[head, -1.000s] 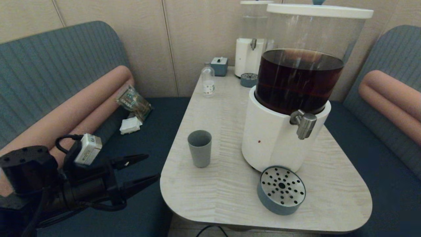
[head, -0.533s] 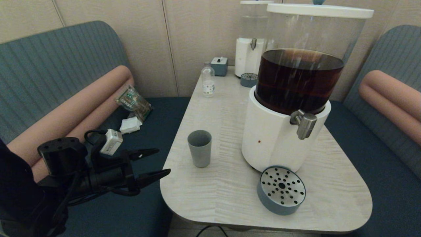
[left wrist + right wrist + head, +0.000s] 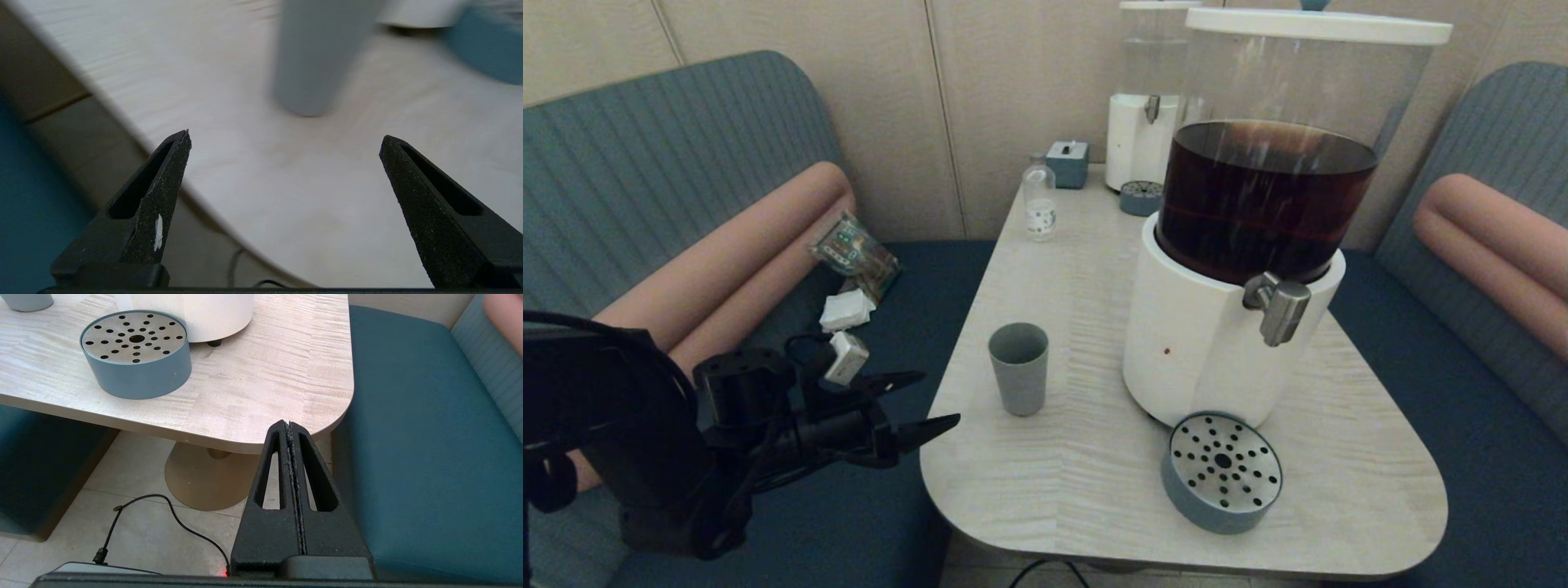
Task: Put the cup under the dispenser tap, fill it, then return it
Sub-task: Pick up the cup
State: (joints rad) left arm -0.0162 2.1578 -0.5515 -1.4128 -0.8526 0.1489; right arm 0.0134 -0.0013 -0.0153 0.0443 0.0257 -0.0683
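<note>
**Cup lies ahead of the open left tool, inboard of the desk edge**

Your left tool sits just off the desk's left edge, fingers spread wide and empty, pointing in over the desk. The cup stands upright on the desk, apart from the tool, further in from that edge and a little toward the dispenser. In the left wrist view the cup shows ahead of the tips and slightly off the midline, nearer one finger than the other.

The cup's long axis is vertical, so I judge a level side approach suits it, with a small sideways correction to centre it between the fingers first.

Your left arm is clearly the nearer one. The right tool hangs low off the desk's near right corner, fingers pressed together, holding nothing.

The tap juts from the dispenser's front. The drip tray sits in front of the dispenser, seemingly offset from under the tap.
</note>
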